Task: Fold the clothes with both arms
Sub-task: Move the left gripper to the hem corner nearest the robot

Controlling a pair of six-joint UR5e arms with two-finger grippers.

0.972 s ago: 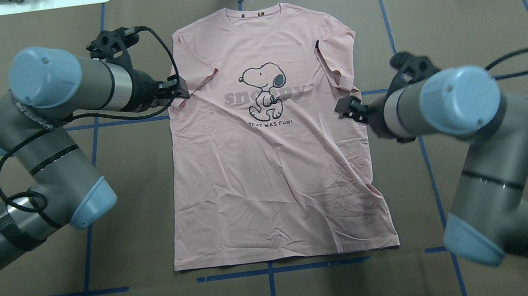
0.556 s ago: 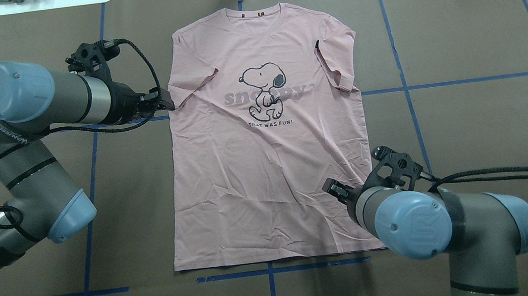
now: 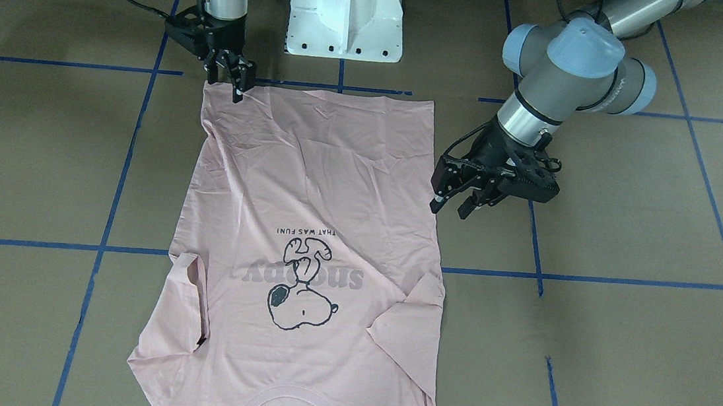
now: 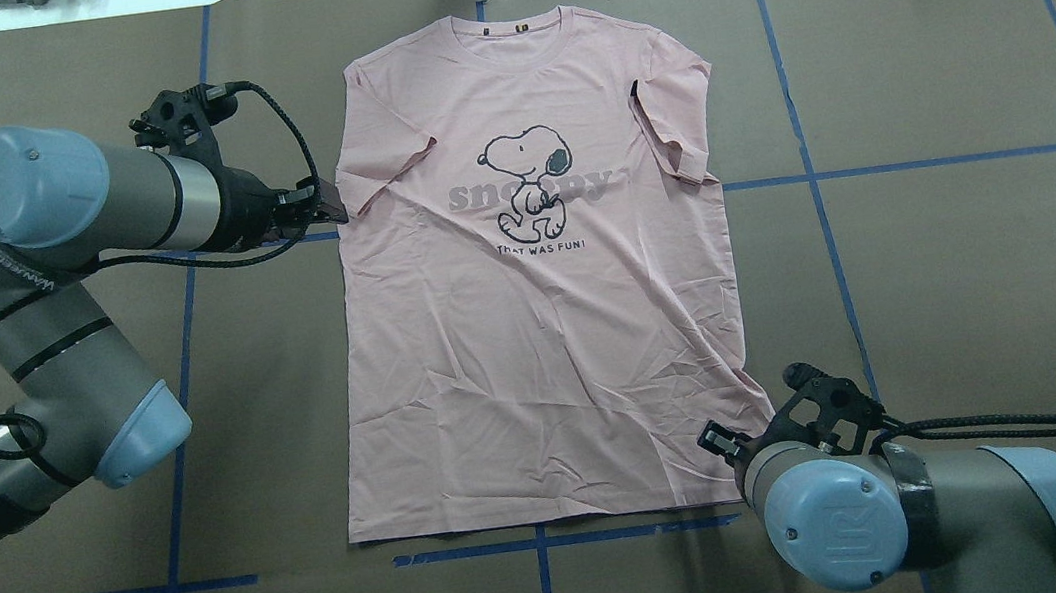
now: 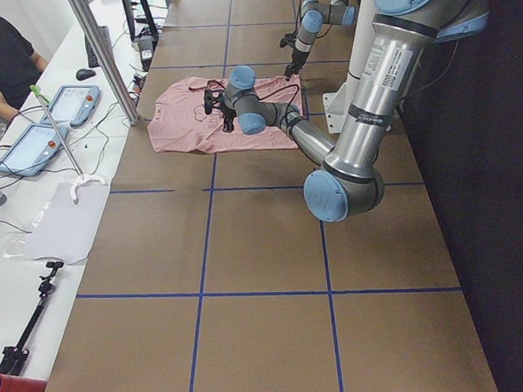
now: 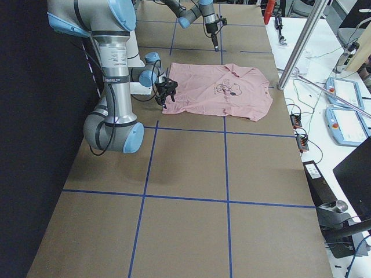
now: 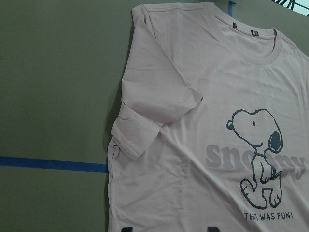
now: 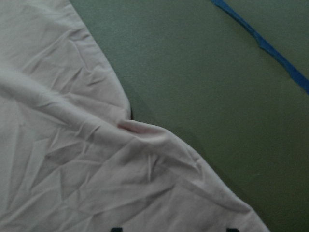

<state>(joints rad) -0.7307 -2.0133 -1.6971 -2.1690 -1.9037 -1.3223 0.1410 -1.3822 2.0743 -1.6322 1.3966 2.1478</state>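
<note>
T-shirt flat, left tool, right tool open

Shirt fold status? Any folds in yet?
Done: T-shirt lies flat, print up, both sleeves folded in. In hand: left end effector open beside one sleeve, right end effector open at a hem corner; neither grips cloth. Left: the body folds.

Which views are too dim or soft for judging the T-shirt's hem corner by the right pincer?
Right wrist view: dim, greenish and slightly soft; the T-shirt reads grey, yet its creases show. Front-facing view: sharp and evenly lit, right pincer clear at the hem corner, soft arm shadows on the table. Overhead view: even light, but the right arm covers that corner.
</note>
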